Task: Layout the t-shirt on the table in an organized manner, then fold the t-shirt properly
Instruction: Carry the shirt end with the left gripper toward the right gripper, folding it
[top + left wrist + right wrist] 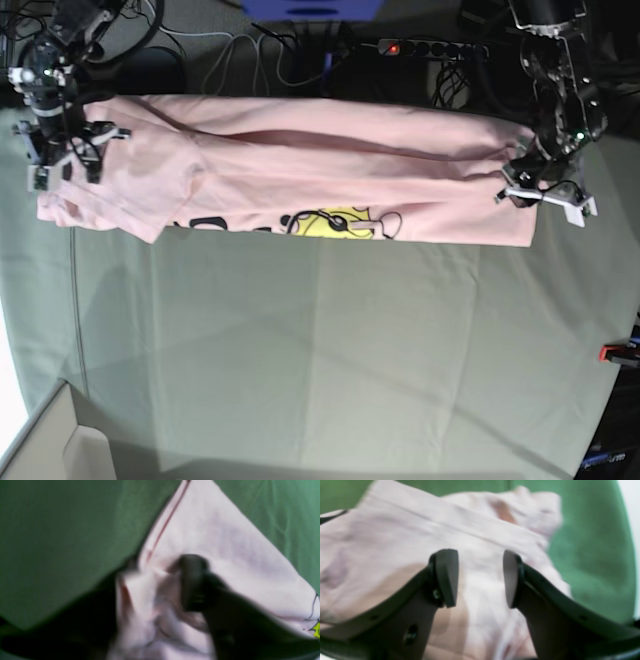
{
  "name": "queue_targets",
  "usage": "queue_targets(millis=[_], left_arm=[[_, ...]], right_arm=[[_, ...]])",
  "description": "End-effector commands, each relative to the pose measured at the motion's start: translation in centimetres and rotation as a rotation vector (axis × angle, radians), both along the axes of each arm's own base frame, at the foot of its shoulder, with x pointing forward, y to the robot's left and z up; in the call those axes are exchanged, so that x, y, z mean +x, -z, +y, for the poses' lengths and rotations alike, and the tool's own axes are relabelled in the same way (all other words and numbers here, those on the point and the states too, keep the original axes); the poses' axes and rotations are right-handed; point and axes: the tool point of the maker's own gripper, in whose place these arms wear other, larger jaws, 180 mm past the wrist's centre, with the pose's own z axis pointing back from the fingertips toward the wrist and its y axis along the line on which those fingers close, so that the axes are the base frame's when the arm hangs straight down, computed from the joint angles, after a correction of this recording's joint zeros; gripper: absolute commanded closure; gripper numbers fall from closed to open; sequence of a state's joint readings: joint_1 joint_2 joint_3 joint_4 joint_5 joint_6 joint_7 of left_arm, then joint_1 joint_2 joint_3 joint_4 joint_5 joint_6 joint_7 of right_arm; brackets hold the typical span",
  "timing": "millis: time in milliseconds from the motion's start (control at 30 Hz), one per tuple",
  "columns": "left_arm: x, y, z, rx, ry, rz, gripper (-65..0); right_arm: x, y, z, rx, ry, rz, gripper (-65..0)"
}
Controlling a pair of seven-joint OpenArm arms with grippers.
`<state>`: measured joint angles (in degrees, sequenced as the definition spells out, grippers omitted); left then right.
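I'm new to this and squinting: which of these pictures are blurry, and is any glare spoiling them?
Left wrist view: heavily smeared, the t-shirt and dark left gripper soft. Right wrist view: soft too, right gripper sharpest. Base view: clear, evenly lit table, bright white patch at lower left.

The left wrist view is blurred throughout. A pale pink cotton t-shirt [220, 542] occupies the centre and right of the frame, lying on a green cloth-covered table [62, 542]. One straight edge of the shirt runs diagonally from the top centre down toward the lower left and carries a thin darker pink seam line. A second edge descends from the top centre to the right border. At the right border, thin black line work and a small patch of yellow print are visible on the fabric. The dark left gripper [172, 585] rises from the bottom edge. One dark finger [192, 582] presses against bunched, wrinkled fabric in the lower centre. The opposing finger appears only as a dark blurred shape at lower left, so jaw separation cannot be determined.
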<state>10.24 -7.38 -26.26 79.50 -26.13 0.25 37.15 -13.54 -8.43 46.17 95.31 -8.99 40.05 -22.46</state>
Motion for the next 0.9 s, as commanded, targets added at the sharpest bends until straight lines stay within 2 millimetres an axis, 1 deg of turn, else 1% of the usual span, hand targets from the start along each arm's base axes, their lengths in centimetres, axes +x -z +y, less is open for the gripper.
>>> queue_targets(millis=[0, 33, 100, 133, 167, 233, 300, 367, 433, 533, 600, 667, 767, 833, 867], left_arm=[[1.2, -1.2, 0.4, 0.012, 0.000, -0.043, -5.6], [1.6, -1.4, 0.4, 0.010, 0.001, -0.050, 0.0], [1.8, -1.5, 0.3, 0.007, 0.003, -0.050, -0.2], [1.9, -1.7, 0.3, 0.009, 0.004, -0.056, -1.5], [2.0, -1.9, 0.3, 0.012, 0.005, -0.062, -0.2], [2.2, -2.4, 0.3, 0.016, 0.008, -0.076, 0.0], [2.9, -3.8, 0.3, 0.031, 0.018, -0.114, 0.0], [2.8, -5.0, 0.2, 0.050, 0.030, -0.142, 0.0], [2.9, -6.9, -0.1, 0.073, 0.045, -0.189, 0.0], [3.1, -9.4, -1.4, 0.075, 0.053, -0.259, 0.0], [2.7, -10.8, -2.3, 0.081, 0.062, -0.292, 0.0], [2.4, -12.2, -3.6, 0.067, 0.058, -0.333, 0.0], [1.9, -13.1, -4.9, 0.042, 0.041, -0.364, 0.0], [1.8, -13.3, -5.6, 0.022, 0.026, -0.374, 0.0], [1.8, -13.2, -6.3, 0.004, 0.026, -0.374, 0.0]], right_arm=[[0.4, -0.6, 0.2, -0.006, -0.018, -0.029, -29.2], [0.7, -0.4, 0.9, 0.006, -0.036, -0.027, -29.2], [0.7, 0.7, 1.7, 0.034, -0.049, -0.007, -29.2], [0.7, 1.2, 1.9, 0.047, -0.051, 0.001, -29.2], [0.5, 1.8, 2.0, 0.061, -0.049, 0.013, -29.2], [0.2, 2.7, 2.2, 0.081, -0.048, 0.029, -29.2], [0.6, 3.1, 1.9, 0.088, -0.048, 0.035, -29.2], [0.4, 3.9, 2.0, 0.107, -0.042, 0.048, -29.2], [0.4, 3.9, 1.3, 0.092, -0.051, 0.057, -29.2], [0.4, 4.2, 1.2, 0.094, -0.052, 0.063, -29.2], [0.4, 4.1, 1.2, 0.094, -0.053, 0.061, -29.2], [0.9, 3.9, 1.0, 0.087, -0.054, 0.052, -29.2], [1.1, 3.6, 0.7, 0.079, -0.056, 0.049, -29.2], [1.1, 3.6, 0.6, 0.077, -0.056, 0.048, -29.2], [1.2, 3.5, 0.5, 0.075, -0.057, 0.046, -29.2]])
